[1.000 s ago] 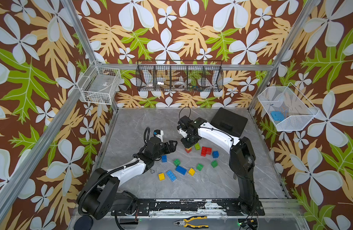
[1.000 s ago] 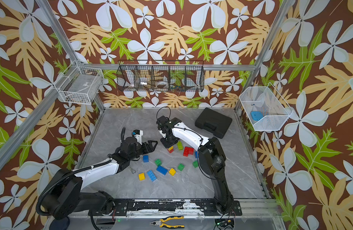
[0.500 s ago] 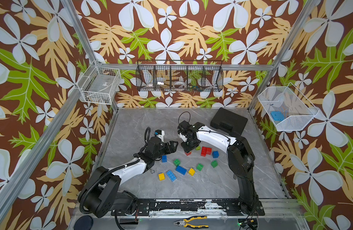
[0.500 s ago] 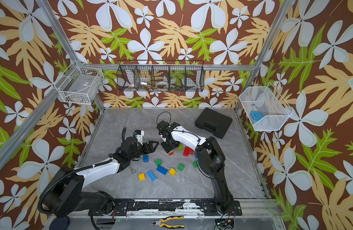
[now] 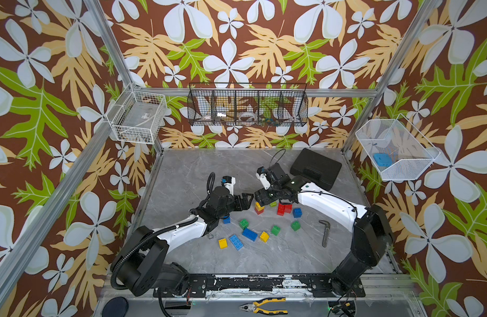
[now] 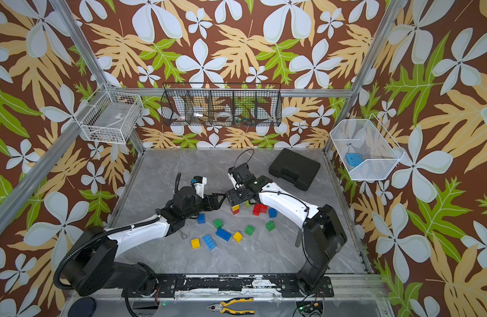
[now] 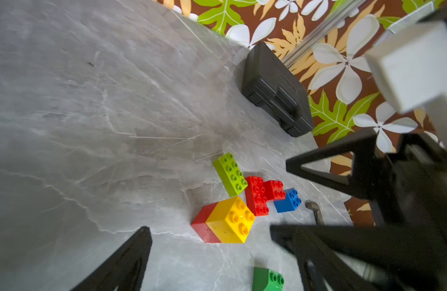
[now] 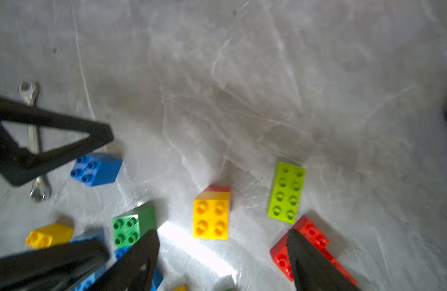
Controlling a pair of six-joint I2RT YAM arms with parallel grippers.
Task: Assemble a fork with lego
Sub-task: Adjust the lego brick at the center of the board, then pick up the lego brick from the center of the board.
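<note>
— Change at the right gripper (image 8: pixel 221 254)?
— Its jaws, closer together a second ago, now stand apart and hold nothing. The yellow-on-red stack (image 8: pixel 211 218) stands free on the table (image 8: pixel 242 75), just ahead of them.
— So that joint looks pressed home?
— Probably; two bricks of the fork seem joined. The left gripper (image 5: pixel 246 201) hovers spread and empty beside the stack. The other lego bricks (image 5: pixel 249 234) lie loose nearby, not yet built on.
</note>
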